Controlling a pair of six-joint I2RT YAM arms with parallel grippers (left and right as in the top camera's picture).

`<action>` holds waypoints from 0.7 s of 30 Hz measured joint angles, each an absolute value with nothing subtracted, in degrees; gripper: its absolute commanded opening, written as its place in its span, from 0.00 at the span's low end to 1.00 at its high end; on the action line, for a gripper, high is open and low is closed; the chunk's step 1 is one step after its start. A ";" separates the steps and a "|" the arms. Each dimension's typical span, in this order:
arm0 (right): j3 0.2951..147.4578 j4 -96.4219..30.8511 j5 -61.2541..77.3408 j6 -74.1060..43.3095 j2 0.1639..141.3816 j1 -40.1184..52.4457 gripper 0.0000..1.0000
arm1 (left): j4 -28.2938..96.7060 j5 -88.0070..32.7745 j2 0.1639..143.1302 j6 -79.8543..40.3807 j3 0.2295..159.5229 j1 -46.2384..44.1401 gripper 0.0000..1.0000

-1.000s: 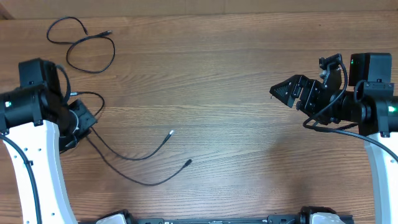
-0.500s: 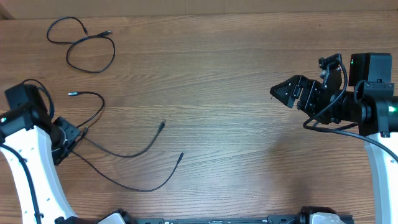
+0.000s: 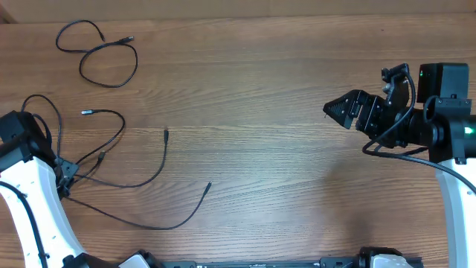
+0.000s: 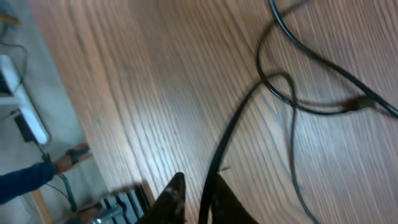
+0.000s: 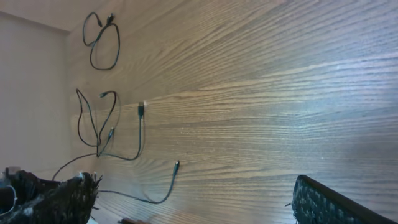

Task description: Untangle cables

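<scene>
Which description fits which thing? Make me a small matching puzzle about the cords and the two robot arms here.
1. looped thin black cable
2. crossed thin black cables
3. left black two-finger end effector
4. right black two-finger end effector

A. jaws wide, nothing between
B. lies alone, far left
C. a cord runs between its fingers
D. overlap one another, front left

Pairs: 1-B, 2-D, 3-C, 4-A

Left arm (image 3: 22, 182): at left edge of tabletop (image 3: 253, 89), wrist low. Left gripper (image 3: 65, 170): pointing inward, fingers (image 4: 176, 194) nearly together, narrow gap. Right arm (image 3: 446, 126): above tabletop at right. Right gripper (image 3: 332, 110): pointing left, fingers (image 5: 323, 202) spread wide.
</scene>
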State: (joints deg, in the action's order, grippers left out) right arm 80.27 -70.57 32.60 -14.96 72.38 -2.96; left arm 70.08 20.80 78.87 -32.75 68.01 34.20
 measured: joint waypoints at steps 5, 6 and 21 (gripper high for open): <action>80.27 -70.52 32.58 -14.96 72.38 -2.96 1.00 | 68.84 24.27 78.87 -32.93 67.83 34.24 0.04; 80.27 -70.50 32.58 -14.94 72.38 -2.96 1.00 | 68.58 24.88 78.87 -32.93 67.83 34.28 0.04; 80.27 -70.35 32.56 -14.96 72.38 -2.96 1.00 | 62.70 29.61 79.59 -32.84 67.83 44.07 0.44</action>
